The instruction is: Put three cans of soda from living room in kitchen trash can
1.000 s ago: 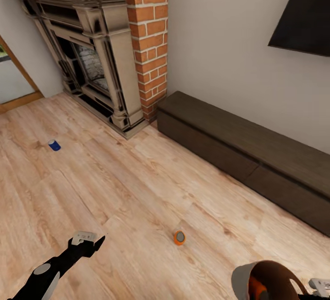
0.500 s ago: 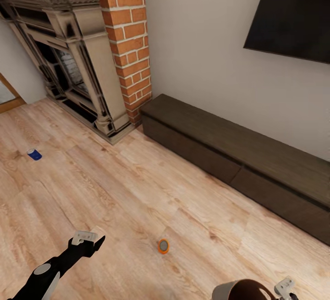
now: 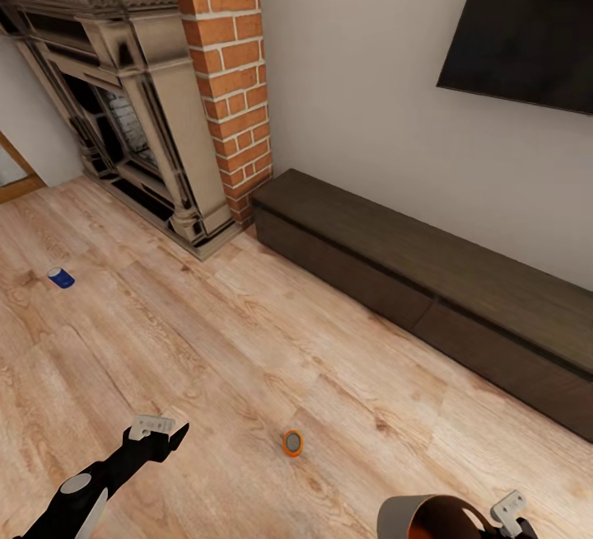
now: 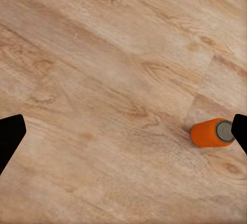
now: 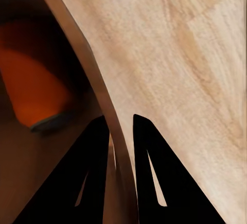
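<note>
An orange can of soda stands upright on the light wood floor, its grey top facing up; it is also in the left wrist view. My left gripper hovers open to the left of it, nothing between its fingers. A dark blue can lies far left, near the fireplace. My right gripper is shut on the rim of the trash can, held at the bottom edge. Through the right wrist view, the fingers pinch the bin's wall, and another orange can rests inside.
A brick fireplace stands at the back left. A long dark low cabinet runs along the wall to the right, under a wall TV. Open wood floor spreads between the cans.
The camera swung right a second ago, shifting everything left in the picture. Over the last half second the trash can and right gripper rose slightly; the left gripper held still.
</note>
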Robot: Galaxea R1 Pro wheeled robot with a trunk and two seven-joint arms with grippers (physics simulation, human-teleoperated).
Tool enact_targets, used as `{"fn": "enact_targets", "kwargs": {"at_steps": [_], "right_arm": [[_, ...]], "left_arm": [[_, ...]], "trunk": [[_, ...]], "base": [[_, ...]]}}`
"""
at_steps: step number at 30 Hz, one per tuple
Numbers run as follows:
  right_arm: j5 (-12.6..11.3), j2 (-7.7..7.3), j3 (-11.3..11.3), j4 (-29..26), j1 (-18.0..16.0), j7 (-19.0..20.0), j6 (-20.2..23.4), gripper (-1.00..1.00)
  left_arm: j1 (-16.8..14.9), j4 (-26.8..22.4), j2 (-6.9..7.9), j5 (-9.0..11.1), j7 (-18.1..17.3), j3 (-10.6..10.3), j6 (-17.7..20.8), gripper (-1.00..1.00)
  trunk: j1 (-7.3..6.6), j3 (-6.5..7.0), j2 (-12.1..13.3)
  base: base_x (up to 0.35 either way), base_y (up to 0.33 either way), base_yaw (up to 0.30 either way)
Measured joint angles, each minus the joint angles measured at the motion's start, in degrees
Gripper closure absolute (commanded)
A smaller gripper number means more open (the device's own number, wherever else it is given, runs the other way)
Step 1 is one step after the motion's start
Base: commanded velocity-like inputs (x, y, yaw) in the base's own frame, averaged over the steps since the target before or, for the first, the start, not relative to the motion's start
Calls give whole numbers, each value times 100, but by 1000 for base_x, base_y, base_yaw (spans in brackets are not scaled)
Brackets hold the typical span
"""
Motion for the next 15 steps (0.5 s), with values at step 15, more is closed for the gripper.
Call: {"fn": "enact_targets", "kwargs": {"at_steps": [15], "right_arm": [[-29,604,-94,-43,-521,-304,343,100]], "left_arm": [[-1,185,1,-1,8,9,-14,-100]], "trunk": [[0,0,0]], "base": [[0,0,0]]}}
